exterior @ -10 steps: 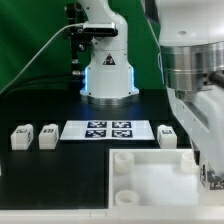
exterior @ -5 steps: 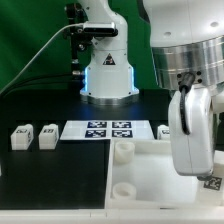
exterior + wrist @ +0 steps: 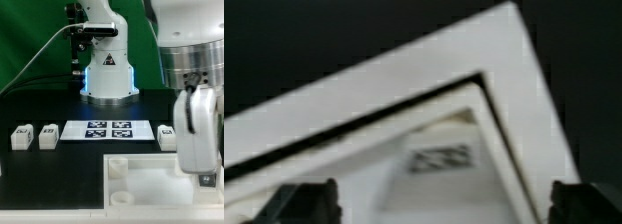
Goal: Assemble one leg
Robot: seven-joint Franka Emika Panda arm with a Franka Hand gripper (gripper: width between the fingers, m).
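Jaws are spread wide: in the wrist view you see both fingertips (image 3: 304, 200) well apart at the edges of the frame, nothing between them. The gripper (image 3: 446, 205) hangs over a corner of the big white tray (image 3: 420, 90); a blurred marker tag (image 3: 441, 158) shows inside that corner, too soft to read.

Counts from the exterior view:
- Legs: you can count three. Two sit side by side at the exterior view's left, leg one (image 3: 21, 136) and leg two (image 3: 47, 135). A third leg (image 3: 167, 135) sits at the exterior view's right of the marker board (image 3: 108, 130), partly covered by the arm.
- Tray (image 3: 150, 178): one, in the foreground, with two round corner sockets (image 3: 118, 170) visible along its near-left side.
- Marker board: one, four tags.

Hidden or cut off: the arm (image 3: 195, 120) blocks the tray's right side and its far right corner. The gripper itself is visible in the exterior view. The tray's lower edge is just in frame.
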